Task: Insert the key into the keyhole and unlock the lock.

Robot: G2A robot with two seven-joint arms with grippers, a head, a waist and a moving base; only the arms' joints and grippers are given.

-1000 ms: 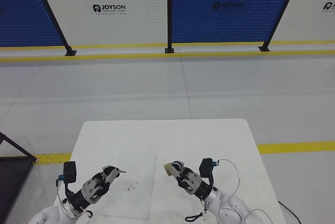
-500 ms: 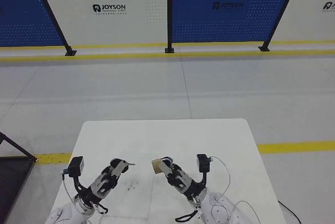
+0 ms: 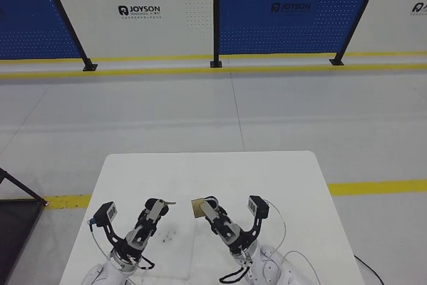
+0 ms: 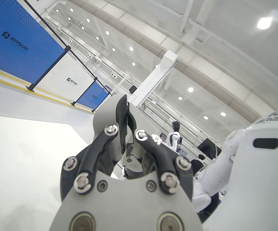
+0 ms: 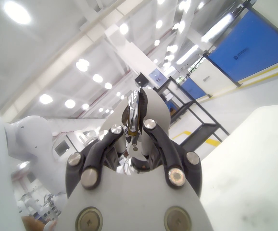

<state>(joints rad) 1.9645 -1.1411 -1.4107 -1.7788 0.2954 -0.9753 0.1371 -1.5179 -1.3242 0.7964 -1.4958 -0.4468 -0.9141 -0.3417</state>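
In the top view my left gripper (image 3: 158,206) hangs over the white table (image 3: 270,174), shut on a small key (image 3: 170,203) whose thin tip points right. A short gap away, my right gripper (image 3: 204,207) is shut on a brass padlock (image 3: 197,208), with the lock body facing the key. The left wrist view has my left gripper (image 4: 126,111) with its black pads (image 4: 122,123) pressed together; the key is barely visible there. Seen from the right wrist, my right gripper (image 5: 139,102) clamps the padlock's silver shackle (image 5: 133,111).
Both grippers are raised above the near part of the table, close to its middle. A dark metal frame (image 3: 10,185) stands off the table's left side. The table's far edge (image 3: 209,153) lies well beyond the grippers.
Both arms have moved inward and away from the near edge. The gap between the key and the padlock has shrunk markedly. Both grippers kept their hold.
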